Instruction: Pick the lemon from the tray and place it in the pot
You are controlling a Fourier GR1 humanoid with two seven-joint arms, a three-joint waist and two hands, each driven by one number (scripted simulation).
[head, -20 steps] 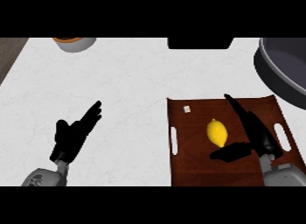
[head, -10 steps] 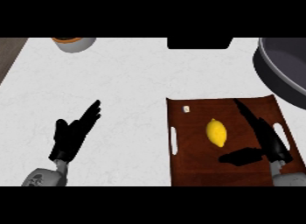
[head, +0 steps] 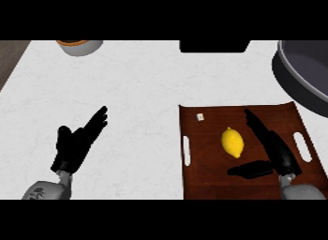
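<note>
Right hand (head: pixel 276 152) is over the tray (head: pixel 284 115), just right of the lemon (head: pixel 232 142). Fingers are straight and point up the tray, thumb splayed out left below the fruit: wide open, holding nothing. We see a gap between fingers and lemon, no contact.

Lemon lies on the brown tray, roughly mid-tray, long axis up-down in the head view. A small white tag (head: pixel 200 116) lies near the tray's top left corner.

We judge this as the approach step: hand is bracketing the lemon, grasp not yet made. Next move calls for sliding the hand left so fingers and thumb straddle the fruit, curling round it, then lifting and carrying up-right to the pot (head: pixel 312 75), which sits at the view's upper right, partly cut off, well apart from the lemon.

Left hand (head: pixel 77 143) rests open on the white counter (head: pixel 139 79), left of the tray, fingers up. A small bowl (head: pixel 79 46) is at the top left edge.
</note>
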